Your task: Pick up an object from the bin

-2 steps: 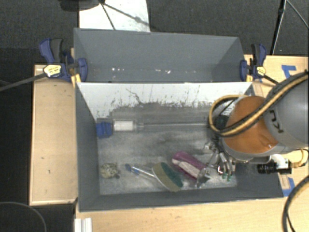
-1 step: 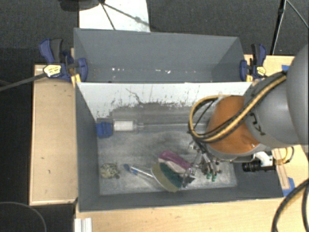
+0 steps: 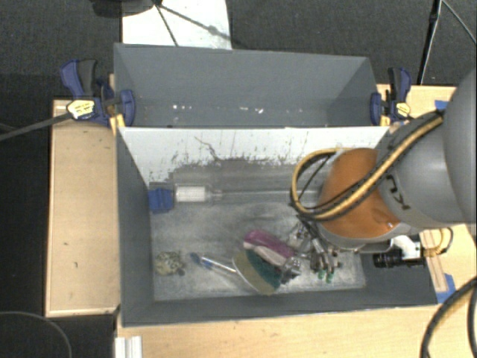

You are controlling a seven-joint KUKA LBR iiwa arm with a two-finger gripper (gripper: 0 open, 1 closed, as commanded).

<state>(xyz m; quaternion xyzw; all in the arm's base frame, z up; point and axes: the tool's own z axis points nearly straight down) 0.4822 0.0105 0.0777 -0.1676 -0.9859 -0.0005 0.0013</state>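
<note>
A lump [image 3: 170,262] and a pen [image 3: 212,264] lie loose at the left of the bin [image 3: 138,237], well apart from the gripper [image 3: 311,259]. Right of them a disc [image 3: 252,274] and a purple piece [image 3: 267,242] lie heaped. The gripper sits low just beside these, likely placed to take one; I cannot tell how wide it stands.

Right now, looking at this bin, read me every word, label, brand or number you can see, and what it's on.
No text reads clearly.
Dark lettering on the grey arm: partly hidden, unreadable.
Purple piece and blue pen in the bin: no print visible.
</note>
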